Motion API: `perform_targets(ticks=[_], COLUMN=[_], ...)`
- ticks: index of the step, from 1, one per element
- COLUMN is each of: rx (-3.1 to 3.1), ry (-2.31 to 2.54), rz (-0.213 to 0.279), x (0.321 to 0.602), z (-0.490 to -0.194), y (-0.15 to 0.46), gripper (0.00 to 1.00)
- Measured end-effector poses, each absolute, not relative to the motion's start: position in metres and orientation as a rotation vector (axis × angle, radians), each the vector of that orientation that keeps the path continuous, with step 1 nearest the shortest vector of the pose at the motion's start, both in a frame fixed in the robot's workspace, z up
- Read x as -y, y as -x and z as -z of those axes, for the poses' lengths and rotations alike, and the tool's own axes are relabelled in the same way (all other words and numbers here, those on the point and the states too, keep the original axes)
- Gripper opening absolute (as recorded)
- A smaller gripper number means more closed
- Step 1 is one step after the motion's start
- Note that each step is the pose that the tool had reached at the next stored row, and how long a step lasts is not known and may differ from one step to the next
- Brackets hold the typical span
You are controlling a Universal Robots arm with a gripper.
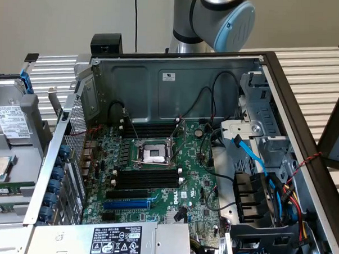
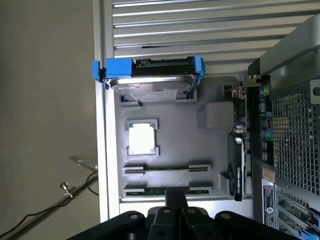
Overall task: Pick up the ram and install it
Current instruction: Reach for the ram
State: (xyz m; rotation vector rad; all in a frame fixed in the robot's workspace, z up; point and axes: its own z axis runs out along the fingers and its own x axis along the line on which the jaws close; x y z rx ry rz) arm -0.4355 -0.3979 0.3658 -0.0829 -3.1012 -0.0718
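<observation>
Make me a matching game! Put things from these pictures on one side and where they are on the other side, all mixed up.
Things:
1. ram
2. hard drive
3. processor socket

Places:
A. in a blue bracket
B. on the motherboard, between the black slots
C. in clips on the grey tray

Pairs: 1-C, 2-A, 3-B
</observation>
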Motion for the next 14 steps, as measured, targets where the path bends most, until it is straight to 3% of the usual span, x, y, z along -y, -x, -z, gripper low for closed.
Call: perform_targets(ticks=[14], rx=[3.081], ry=[-0.31], rz=[0.064], x=[0.3978], z=[-0.364], y=[0.4354], gripper=[0.11])
